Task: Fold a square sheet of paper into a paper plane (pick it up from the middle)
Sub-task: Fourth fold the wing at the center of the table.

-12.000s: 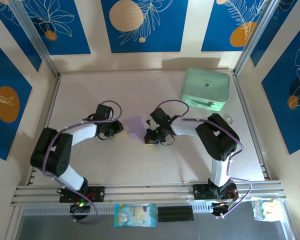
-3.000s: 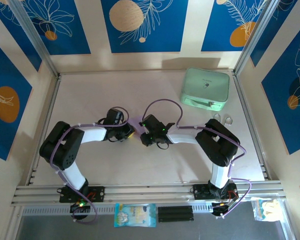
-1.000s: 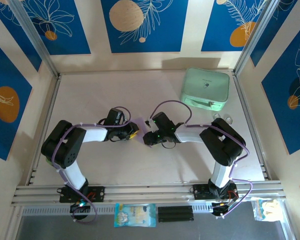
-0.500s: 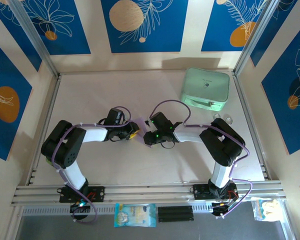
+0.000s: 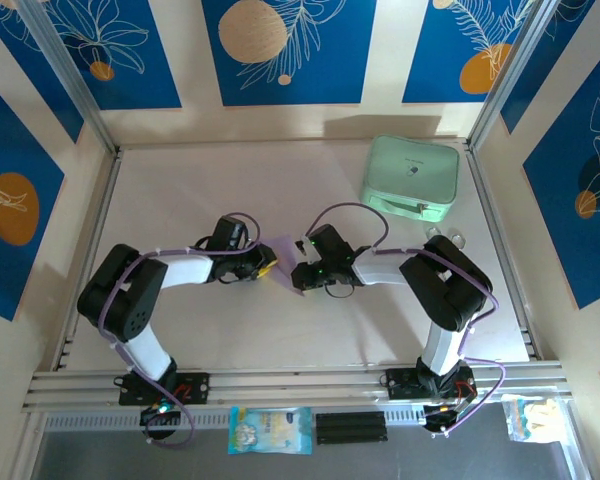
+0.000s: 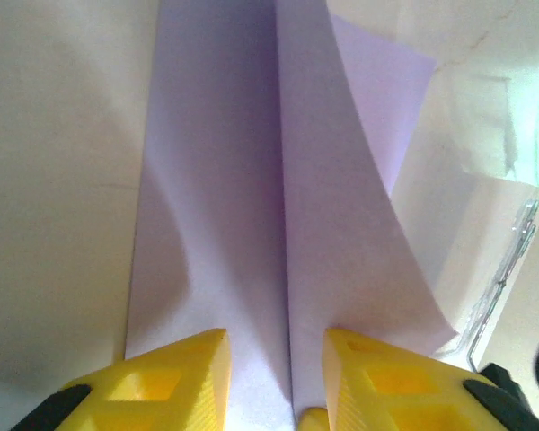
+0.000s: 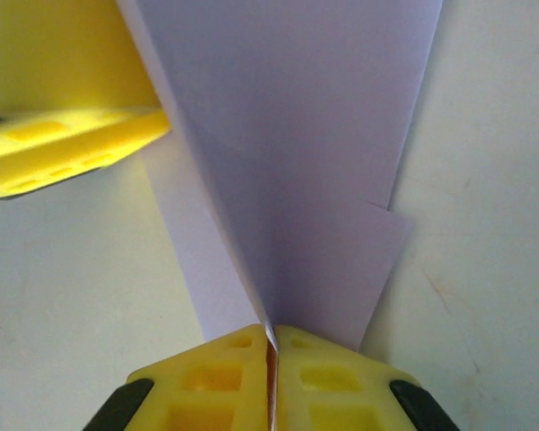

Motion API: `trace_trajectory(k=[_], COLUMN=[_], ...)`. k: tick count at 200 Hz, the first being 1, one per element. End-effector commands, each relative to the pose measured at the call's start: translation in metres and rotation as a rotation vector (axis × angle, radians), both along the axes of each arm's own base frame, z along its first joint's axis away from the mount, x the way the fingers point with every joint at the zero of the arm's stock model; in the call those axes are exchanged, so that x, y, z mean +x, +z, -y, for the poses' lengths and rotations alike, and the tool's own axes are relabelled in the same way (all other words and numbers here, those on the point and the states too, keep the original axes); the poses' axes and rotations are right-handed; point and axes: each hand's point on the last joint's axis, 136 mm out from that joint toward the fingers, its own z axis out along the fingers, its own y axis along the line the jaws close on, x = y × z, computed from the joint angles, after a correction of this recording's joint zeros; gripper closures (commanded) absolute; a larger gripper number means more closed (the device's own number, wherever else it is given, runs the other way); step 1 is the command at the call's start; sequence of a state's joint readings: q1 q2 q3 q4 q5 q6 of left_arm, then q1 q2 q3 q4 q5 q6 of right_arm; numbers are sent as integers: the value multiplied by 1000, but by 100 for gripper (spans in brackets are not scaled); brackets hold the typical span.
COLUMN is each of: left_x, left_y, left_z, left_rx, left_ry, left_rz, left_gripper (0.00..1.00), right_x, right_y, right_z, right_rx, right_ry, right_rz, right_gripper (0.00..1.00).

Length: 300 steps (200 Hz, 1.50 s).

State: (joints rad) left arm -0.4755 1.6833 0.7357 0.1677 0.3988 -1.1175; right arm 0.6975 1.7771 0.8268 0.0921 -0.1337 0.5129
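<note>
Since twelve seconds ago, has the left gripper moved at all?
Yes. In the top view the left gripper has shifted to the right, closer to the green case, and it now sits at the paper.

The left arm (image 5: 195, 267) and right arm (image 5: 385, 268) pair glossy white link shells with bulky black joint housings. Lilac-purple cables (image 5: 348, 207) loop along the links. The black bases (image 5: 152, 388) carry small green lights. The left hand (image 6: 274, 337) and right hand (image 7: 271, 330) each end in chunky yellow fingers (image 7: 225, 377), moulded with square recessed pockets and black at the outer corners.
</note>
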Motion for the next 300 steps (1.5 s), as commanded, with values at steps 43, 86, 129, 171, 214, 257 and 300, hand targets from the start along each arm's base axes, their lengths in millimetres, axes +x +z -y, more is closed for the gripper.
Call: trace_trajectory(k=[43,86,129,171,214,257,300], left_x=[0,-1,1,2,-4,-6,-6], left_y=[21,18,15,16,8,7,8], left_z=[13,25,36,44,45,49,51], left_rx=[-79,-118,-116,-121,-95,-92,-83], left_ry=[-57,-103,-141,-165,-192,-215,-225], left_rz=[93,93,85,89,65,62,66], left_gripper=[73,78,78,77,74,73,71], right_x=[-7,-7,-8,-8,-6,-4,-2], right_y=[-6,-8,-9,-11,-11,-15,-18], right_z=[4,5,6,8,11,14,18], right_rx=[127,138,148,140,136,114,85], right_ry=[-20,-17,-6,-3,-31,-62,-87], right_rz=[-94,-105,-105,-113,-135,-162,-170], right_gripper=[92,92,92,87,78,76,77])
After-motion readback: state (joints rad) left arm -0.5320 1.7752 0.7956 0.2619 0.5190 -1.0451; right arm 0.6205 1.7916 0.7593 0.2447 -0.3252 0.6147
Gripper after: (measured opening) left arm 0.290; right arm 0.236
